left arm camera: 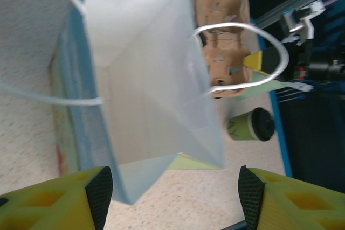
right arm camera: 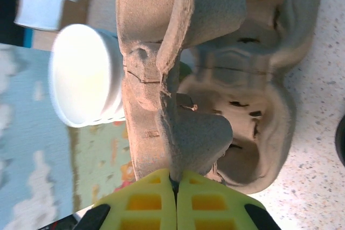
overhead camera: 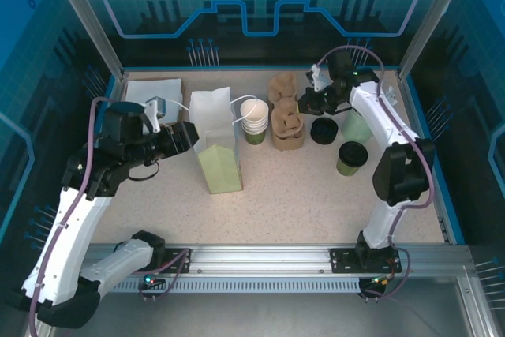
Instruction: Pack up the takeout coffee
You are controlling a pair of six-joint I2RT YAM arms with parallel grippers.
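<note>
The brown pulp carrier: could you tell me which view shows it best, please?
Right wrist: the carrier is close up, its ridge pinched by the right gripper. Top external shows it small; left wrist glimpses it behind the handle of the white bag.

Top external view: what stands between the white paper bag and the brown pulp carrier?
A stack of green paper cups with white insides stands there, close beside the carrier and right of the bag, as the top external view shows.

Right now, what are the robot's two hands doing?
Left gripper: open, at the white bag.
Right gripper: shut, pinching the brown carrier.
</note>
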